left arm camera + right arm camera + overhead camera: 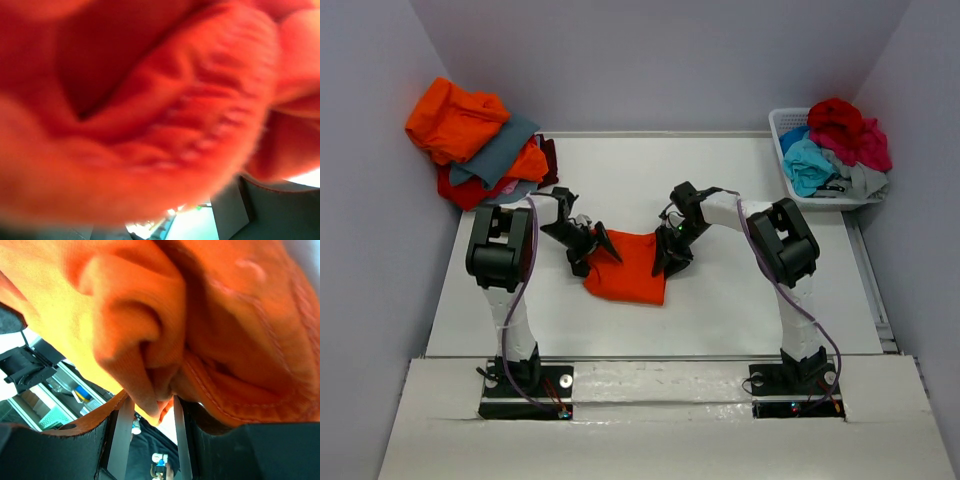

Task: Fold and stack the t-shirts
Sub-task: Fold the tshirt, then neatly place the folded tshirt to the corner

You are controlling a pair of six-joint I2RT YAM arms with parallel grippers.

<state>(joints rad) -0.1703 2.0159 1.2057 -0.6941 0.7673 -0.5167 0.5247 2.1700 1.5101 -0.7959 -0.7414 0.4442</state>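
Observation:
A bright orange t-shirt [628, 268] lies between my two grippers over the middle of the table. My left gripper [592, 246] is open at its left upper corner; in the left wrist view the orange t-shirt [150, 115] covers the lens and hides the fingers. My right gripper [670, 246] grips the right upper corner. In the right wrist view a bunched fold of the t-shirt [150, 370] sits pinched between the fingers [121, 437]. A pile of orange, grey and red t-shirts [475, 140] lies at the back left.
A white slatted basket [782, 125] at the back right holds turquoise, crimson and grey t-shirts [835, 145]. The white table [720, 310] is walled in on the left, back and right.

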